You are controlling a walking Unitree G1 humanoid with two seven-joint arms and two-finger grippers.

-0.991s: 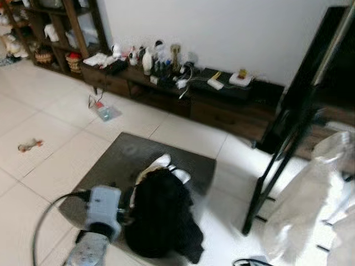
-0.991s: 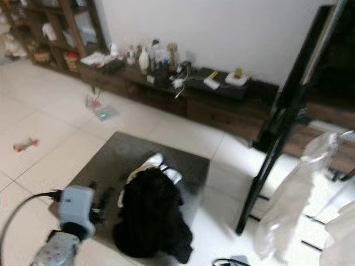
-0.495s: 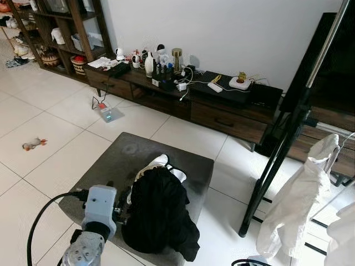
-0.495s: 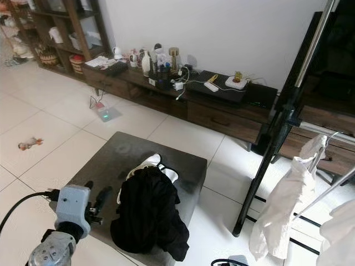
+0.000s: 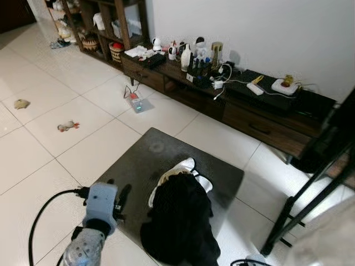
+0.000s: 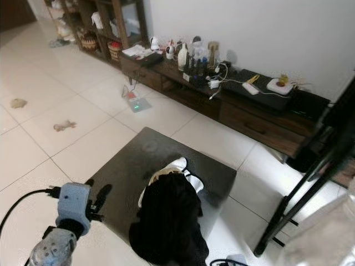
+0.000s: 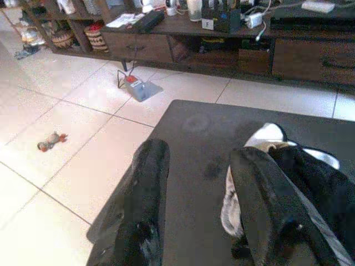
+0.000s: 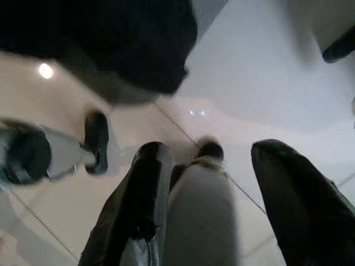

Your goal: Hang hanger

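A black garment (image 5: 178,221) lies heaped on a dark grey ottoman (image 5: 150,160), with a white cloth (image 5: 186,166) poking out at its far side. My left gripper (image 5: 119,198) hovers at the ottoman's near left corner. In the left wrist view it (image 7: 201,152) is open with nothing between its fingers, aimed across the ottoman top, with the black garment (image 7: 316,177) just beside one finger. My right gripper (image 8: 208,152) hangs open over the floor tiles. A black clothes rack (image 5: 302,213) stands to the right, with a blurred pale garment (image 5: 327,244) at its foot.
A low dark TV console (image 5: 249,105) crowded with bottles and cables runs along the far wall, with a shelf unit (image 5: 111,22) at its left. A small device on a cable (image 5: 136,102) and two toys (image 5: 67,126) lie on the white tiles to the left.
The camera has swung left, so the rack and hanging white garments slid toward the right edge. My left arm has moved a little to the left; the garment pile has not moved.
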